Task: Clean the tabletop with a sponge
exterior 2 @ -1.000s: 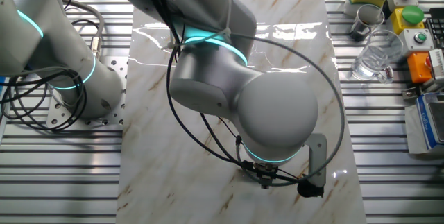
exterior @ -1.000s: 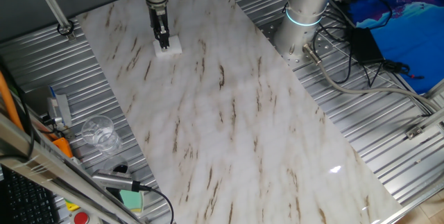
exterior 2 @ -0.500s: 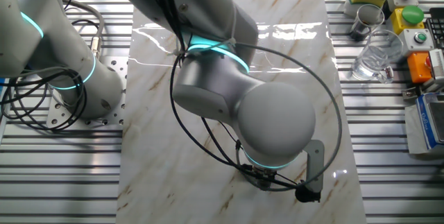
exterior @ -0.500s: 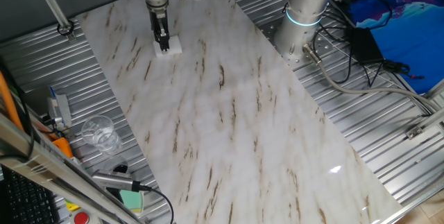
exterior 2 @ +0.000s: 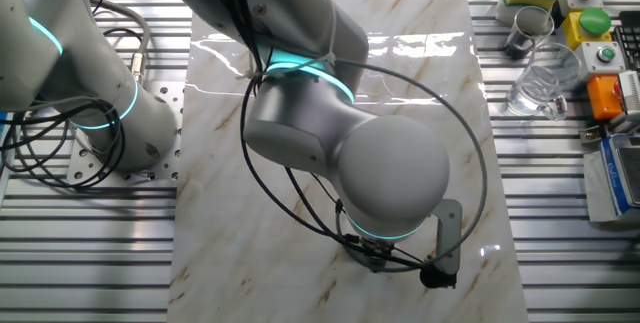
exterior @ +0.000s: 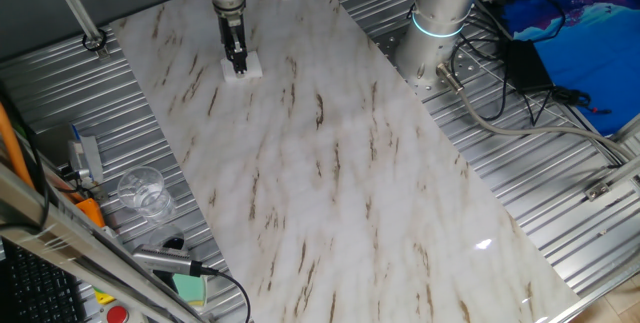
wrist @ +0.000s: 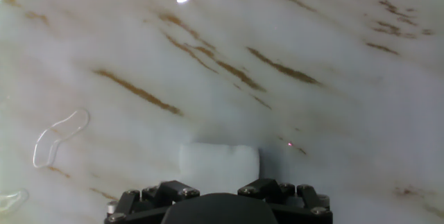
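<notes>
The tabletop (exterior: 340,163) is a long white marble-look slab with brown veins; it also shows in the other fixed view (exterior 2: 420,93) and fills the hand view (wrist: 277,78). My gripper (exterior: 237,61) points down at the slab's far left end, open above the sponge (exterior: 244,69), a small white block that rests on the slab. In the hand view the sponge (wrist: 219,161) sits just ahead of the hand's black housing. In the other fixed view the arm's large grey elbow (exterior 2: 380,163) hides the gripper and the sponge.
A clear glass (exterior: 143,191) and a green block (exterior: 188,287) stand on the ribbed grey metal surface (exterior: 150,133) left of the slab. The arm's base (exterior: 440,13) and cables (exterior: 520,93) are at the right. A button box (exterior 2: 600,33) is near the glass (exterior 2: 545,81).
The gripper has shifted very slightly above the slab. In the other fixed view the arm's elbow and wrist have moved a little toward the lower left.
</notes>
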You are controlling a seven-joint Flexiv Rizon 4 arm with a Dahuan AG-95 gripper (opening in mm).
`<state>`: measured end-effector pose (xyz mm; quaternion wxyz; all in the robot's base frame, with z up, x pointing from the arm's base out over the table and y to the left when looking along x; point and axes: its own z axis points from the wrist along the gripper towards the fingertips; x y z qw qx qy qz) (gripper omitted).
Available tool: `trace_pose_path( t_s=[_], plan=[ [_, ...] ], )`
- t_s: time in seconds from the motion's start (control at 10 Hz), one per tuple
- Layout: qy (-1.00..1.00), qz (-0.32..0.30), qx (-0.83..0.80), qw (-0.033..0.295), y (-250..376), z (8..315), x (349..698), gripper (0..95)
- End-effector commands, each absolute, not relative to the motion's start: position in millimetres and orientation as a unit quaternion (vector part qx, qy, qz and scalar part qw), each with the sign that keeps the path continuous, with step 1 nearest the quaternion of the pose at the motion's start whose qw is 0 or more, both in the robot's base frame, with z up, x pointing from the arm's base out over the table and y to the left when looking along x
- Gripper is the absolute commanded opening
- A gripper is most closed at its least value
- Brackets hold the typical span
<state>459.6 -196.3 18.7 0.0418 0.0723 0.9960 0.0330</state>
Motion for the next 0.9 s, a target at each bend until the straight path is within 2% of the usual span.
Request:
trace_pose_path(
  t_s=[0.1, 0.3, 0.4, 0.5, 0.6, 0.7, 0.9],
  plan=[
    [0.996, 0.033, 0.072, 0.043, -194.9, 17.8, 458.7, 76.0],
    [0.996, 0.033, 0.072, 0.043, -194.5, 17.6, 457.2, 76.0],
    [0.996, 0.032, 0.074, 0.043, -194.1, 17.3, 455.8, 57.0],
    [0.996, 0.030, 0.074, 0.043, -193.8, 17.1, 454.4, 57.0],
    [0.996, 0.029, 0.074, 0.043, -193.8, 17.1, 454.3, 38.0],
    [0.996, 0.028, 0.073, 0.043, -193.7, 17.0, 454.1, 0.0],
    [0.996, 0.028, 0.070, 0.043, -193.6, 17.0, 453.6, 0.0]
  ],
)
